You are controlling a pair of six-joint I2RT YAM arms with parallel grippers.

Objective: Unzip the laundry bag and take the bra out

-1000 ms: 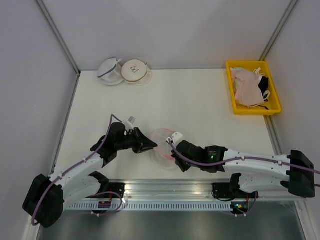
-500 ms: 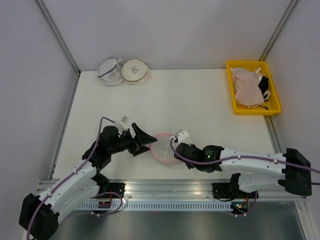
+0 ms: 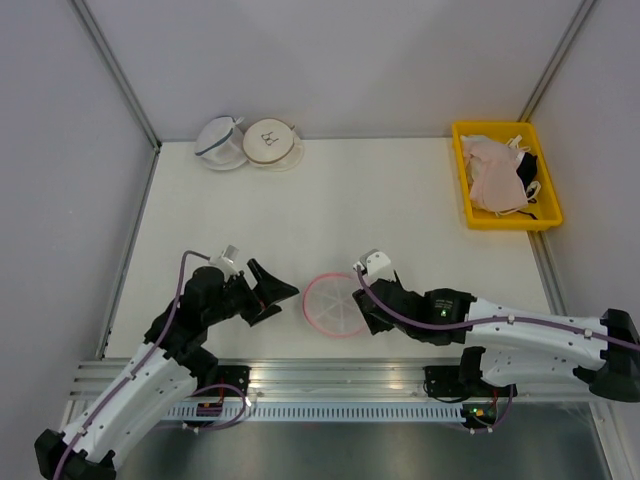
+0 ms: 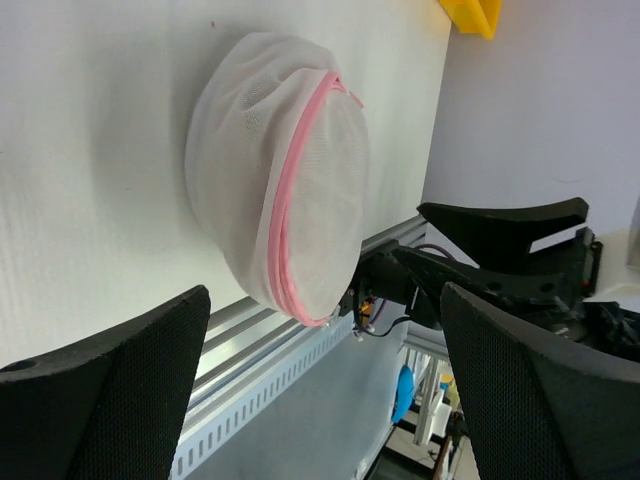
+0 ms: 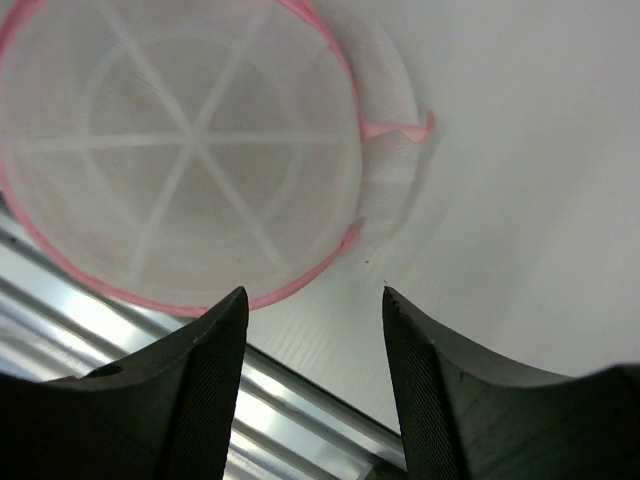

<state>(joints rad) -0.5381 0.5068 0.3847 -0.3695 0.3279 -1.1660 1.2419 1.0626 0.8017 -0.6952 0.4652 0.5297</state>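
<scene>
Lying near the front edge of the surface (image 3: pixel 400 210), the laundry bag (image 3: pixel 335 304) is free. A second ago both sets of jaws pinched at it; both have since let go and drawn back. The left jaws stand wide and empty, the right jaws parted and empty. The pink zipper (image 4: pixel 300 170) looks still closed and the bra is unseen, so a fresh grasp seems needed.

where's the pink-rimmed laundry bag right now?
Top view: the laundry bag lies near the front edge of the table, about centre, between the left tool and the right tool, both open.
</scene>
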